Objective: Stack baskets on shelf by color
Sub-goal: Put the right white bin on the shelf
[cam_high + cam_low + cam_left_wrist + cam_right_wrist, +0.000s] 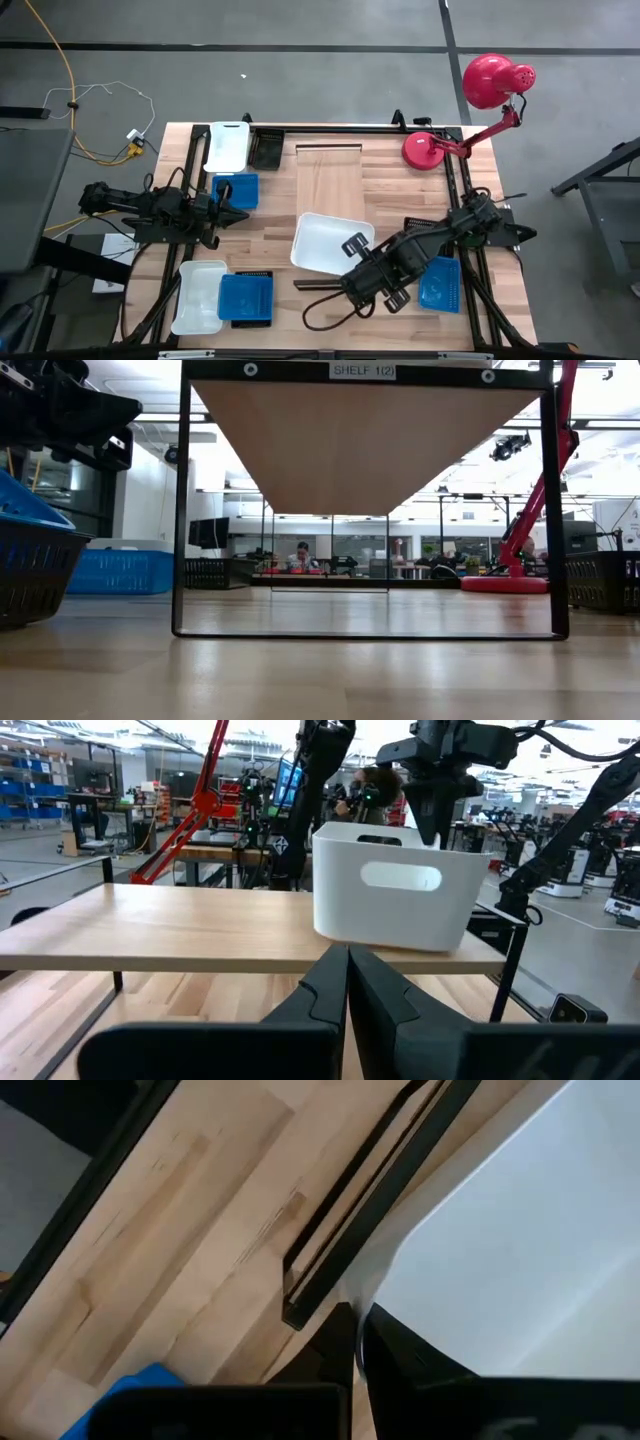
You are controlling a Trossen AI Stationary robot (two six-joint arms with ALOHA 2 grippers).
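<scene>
One plank tabletop under a red lamp.

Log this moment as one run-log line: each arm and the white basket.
right gripper: fingers shut on white basket rim, over shelf near end | left gripper: shut, empty, beside blue basket
</scene>
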